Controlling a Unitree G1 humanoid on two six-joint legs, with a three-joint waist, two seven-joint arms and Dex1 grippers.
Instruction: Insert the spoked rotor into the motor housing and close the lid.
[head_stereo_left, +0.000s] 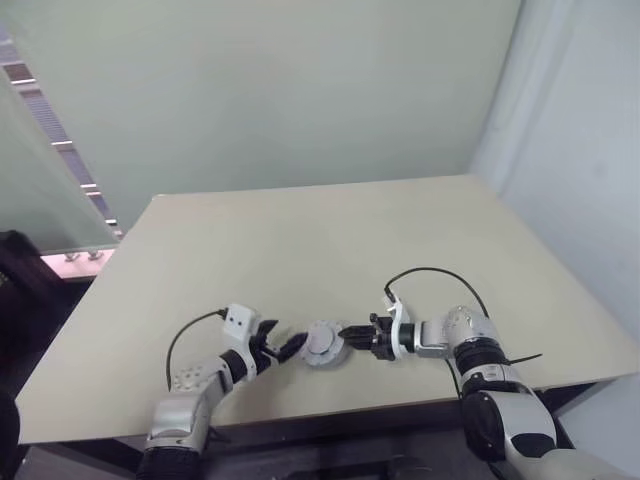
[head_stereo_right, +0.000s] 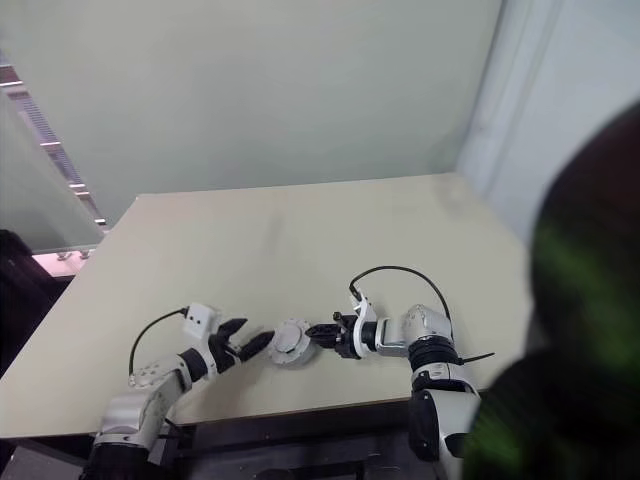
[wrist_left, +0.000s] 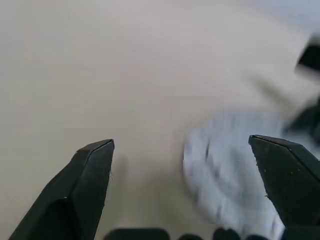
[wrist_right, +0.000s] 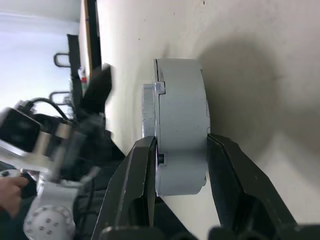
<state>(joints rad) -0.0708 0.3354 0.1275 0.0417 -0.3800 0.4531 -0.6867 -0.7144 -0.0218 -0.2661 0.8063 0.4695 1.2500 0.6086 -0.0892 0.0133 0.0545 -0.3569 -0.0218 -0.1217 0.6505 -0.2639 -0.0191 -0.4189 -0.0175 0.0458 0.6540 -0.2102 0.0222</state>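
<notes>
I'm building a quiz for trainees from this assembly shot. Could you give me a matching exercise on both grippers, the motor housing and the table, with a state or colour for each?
1. left gripper
2. right gripper
3. motor housing
4. table

A. beige
B. pale grey, round
C. open, holding nothing
D. shut on the motor housing

Pairs: 1-C, 2-D, 3-B, 4-A

The motor housing (wrist_right: 181, 125) looks like smooth, matt pale-grey plastic, perhaps painted metal; beneath it the table (head_stereo_left: 300, 240) is matt beige; beside it, black matt fingers (wrist_right: 132, 185)
</notes>
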